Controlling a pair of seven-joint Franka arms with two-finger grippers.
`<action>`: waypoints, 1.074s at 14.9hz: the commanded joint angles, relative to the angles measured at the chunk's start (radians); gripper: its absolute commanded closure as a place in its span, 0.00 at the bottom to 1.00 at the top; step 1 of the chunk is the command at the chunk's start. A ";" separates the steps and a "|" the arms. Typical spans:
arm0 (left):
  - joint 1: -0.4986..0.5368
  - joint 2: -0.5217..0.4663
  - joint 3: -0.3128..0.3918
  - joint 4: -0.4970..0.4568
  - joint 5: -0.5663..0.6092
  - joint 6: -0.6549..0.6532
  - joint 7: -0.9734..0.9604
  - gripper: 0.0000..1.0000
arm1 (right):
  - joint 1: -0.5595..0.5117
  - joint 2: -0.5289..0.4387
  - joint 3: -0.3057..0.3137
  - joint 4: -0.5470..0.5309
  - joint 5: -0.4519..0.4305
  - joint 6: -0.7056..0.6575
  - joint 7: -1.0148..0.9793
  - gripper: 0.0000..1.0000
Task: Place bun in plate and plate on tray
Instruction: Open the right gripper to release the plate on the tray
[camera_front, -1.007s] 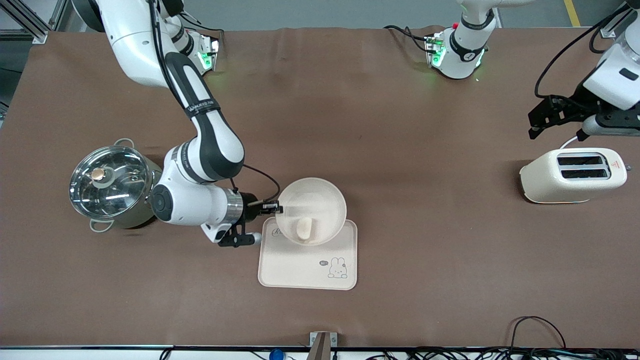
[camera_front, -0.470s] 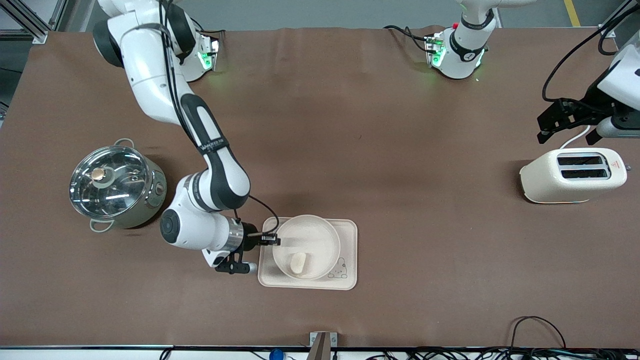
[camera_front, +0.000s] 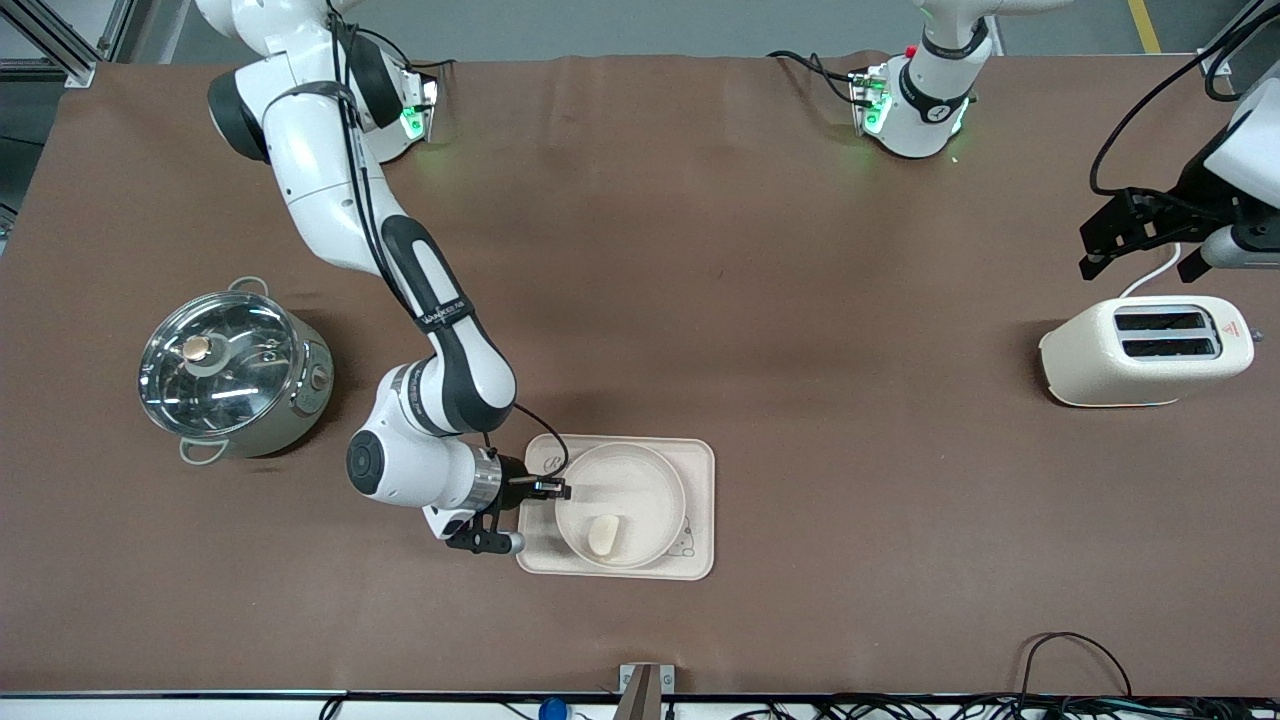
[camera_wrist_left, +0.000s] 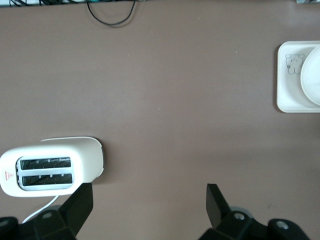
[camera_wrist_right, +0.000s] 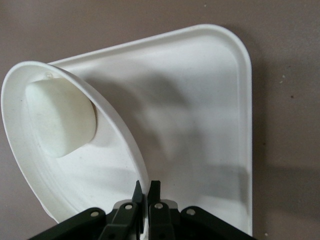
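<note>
While the right end effector (camera_front: 560, 489) pinches the rim of the plate (camera_front: 621, 505) over the tray (camera_front: 700, 500), with the bun (camera_front: 603, 534) inside, we should lower it level, then release. Our left end effector (camera_front: 1135, 235) waits open over the counter (camera_front: 800, 300) near the toaster (camera_front: 1145, 350).

The round, shallow cream-white plate (camera_front: 621, 505), clamped at its rim by the right gripper (camera_front: 553, 489), now sits lower and fully within the outline of the flat cream rectangular tray (camera_front: 700, 500), where a second ago it hung over the tray's edge farthest from the front camera. It now covers most of the cartoon rabbit. The tiny pale cream bun (camera_front: 602, 534) rides along inside it, lying toward the rim nearest the front camera. The right arm now reaches closer to the front camera, away from the steel pot. The left gripper (camera_front: 1135, 228), above the table by the toaster, sits slightly farther toward the left arm's end.
</note>
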 joint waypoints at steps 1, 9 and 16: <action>-0.007 0.015 0.004 0.027 0.003 -0.027 0.008 0.00 | -0.022 0.021 0.028 0.031 0.013 0.004 0.009 0.90; -0.005 0.016 0.004 0.029 0.001 -0.027 0.008 0.00 | -0.018 -0.151 -0.018 0.019 -0.333 -0.201 0.004 0.00; -0.002 0.016 0.004 0.028 0.003 -0.027 0.008 0.00 | -0.153 -0.412 -0.038 0.017 -0.584 -0.460 -0.188 0.00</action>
